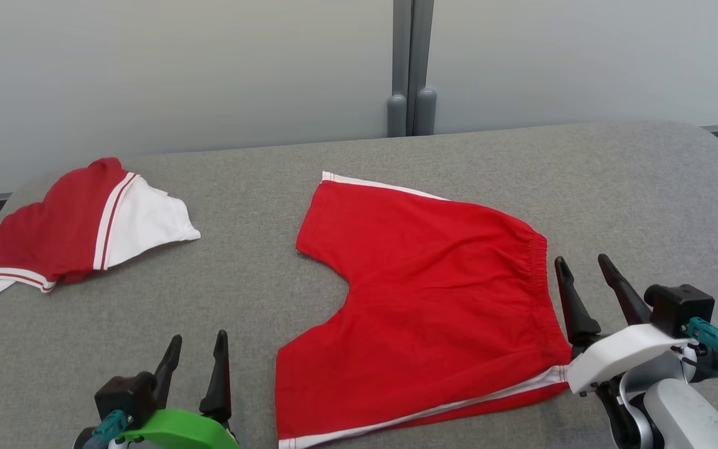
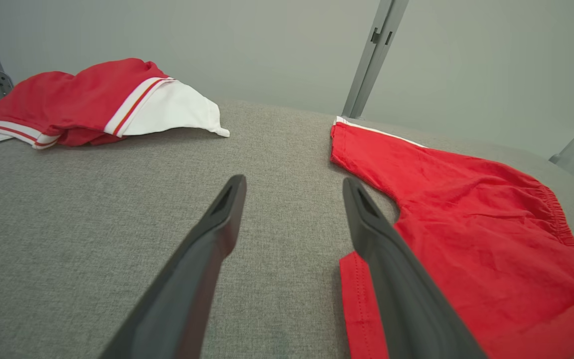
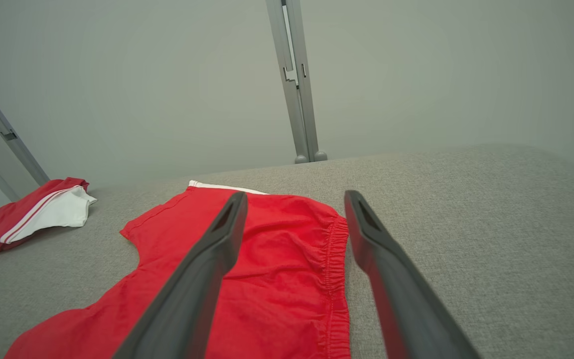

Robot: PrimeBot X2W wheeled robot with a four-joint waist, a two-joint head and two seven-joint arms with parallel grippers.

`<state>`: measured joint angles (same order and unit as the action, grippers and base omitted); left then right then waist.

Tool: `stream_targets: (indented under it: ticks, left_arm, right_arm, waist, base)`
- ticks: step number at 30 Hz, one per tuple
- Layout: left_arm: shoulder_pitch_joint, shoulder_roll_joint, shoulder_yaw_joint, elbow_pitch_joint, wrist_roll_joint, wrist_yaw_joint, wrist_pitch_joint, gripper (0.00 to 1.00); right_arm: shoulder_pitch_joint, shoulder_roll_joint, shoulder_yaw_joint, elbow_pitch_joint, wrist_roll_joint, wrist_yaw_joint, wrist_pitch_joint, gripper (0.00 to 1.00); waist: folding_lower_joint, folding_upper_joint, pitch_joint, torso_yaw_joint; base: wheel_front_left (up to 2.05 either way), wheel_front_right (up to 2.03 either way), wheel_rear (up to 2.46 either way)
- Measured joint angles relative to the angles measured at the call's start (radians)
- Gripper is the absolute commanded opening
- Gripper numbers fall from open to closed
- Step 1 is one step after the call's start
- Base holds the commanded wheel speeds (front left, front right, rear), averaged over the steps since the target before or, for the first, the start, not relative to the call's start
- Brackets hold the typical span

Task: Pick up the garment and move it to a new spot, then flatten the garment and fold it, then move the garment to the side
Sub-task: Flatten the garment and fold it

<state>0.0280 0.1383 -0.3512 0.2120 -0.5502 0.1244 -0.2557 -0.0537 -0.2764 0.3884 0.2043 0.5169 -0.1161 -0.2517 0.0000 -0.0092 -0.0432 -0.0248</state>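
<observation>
While your left gripper (image 1: 199, 337) and right gripper (image 1: 581, 259) both hold their long, tapered dark fingers spread with nothing between them, the red shorts (image 1: 434, 293) lie flat in the middle of the table (image 1: 614, 187), whose top is a coarse grey weave; the cloth is thin and lightly creased, with a gathered, ruffled waistband just beside your right fingers and a white stripe along each side seam; the legs part in a rounded notch facing your left; a rumpled red-and-white garment (image 1: 53, 231) sits humped at the far left, well apart.
</observation>
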Motion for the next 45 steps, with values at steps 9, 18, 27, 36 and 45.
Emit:
stream_targets:
  ticks: [9, 18, 27, 36, 45]
  left_arm:
    - [0.014, -0.014, 0.029, -0.001, 0.040, 0.000, 0.000, 1.00]
    - [0.015, -0.030, 0.042, -0.010, 0.082, 0.000, 0.000, 1.00]
    - [0.020, -0.035, 0.046, -0.011, 0.098, 0.000, 0.000, 1.00]
    - [0.080, -0.020, -0.056, 0.046, 0.115, -0.055, 0.046, 1.00]
    - [0.113, 0.014, -0.140, 0.065, 0.115, -0.138, 0.130, 1.00]
  right_arm:
    - [0.002, 0.019, -0.016, 0.003, -0.026, 0.000, 0.000, 1.00]
    - [0.002, 0.023, -0.031, 0.006, -0.035, 0.001, 0.000, 1.00]
    - [0.002, 0.025, -0.040, 0.014, -0.053, 0.011, 0.000, 1.00]
    - [0.041, -0.022, 0.021, 0.074, -0.096, 0.068, 0.000, 1.00]
    - [0.089, -0.109, 0.053, 0.110, -0.117, 0.127, 0.001, 1.00]
  waist:
    - [0.0000, 0.0000, 0.003, 0.003]
    - [0.0000, 0.0000, 0.010, 0.006]
    - [0.0000, 0.0000, 0.016, 0.010]
    - [0.0000, 0.0000, 0.021, 0.014]
    - [0.0000, 0.0000, 0.027, 0.010]
  base:
    - [0.00, 0.00, 0.00]
    - [0.00, 0.00, 0.00]
    - [0.00, 0.00, 0.00]
    - [0.00, 0.00, 0.00]
    - [0.00, 0.00, 0.00]
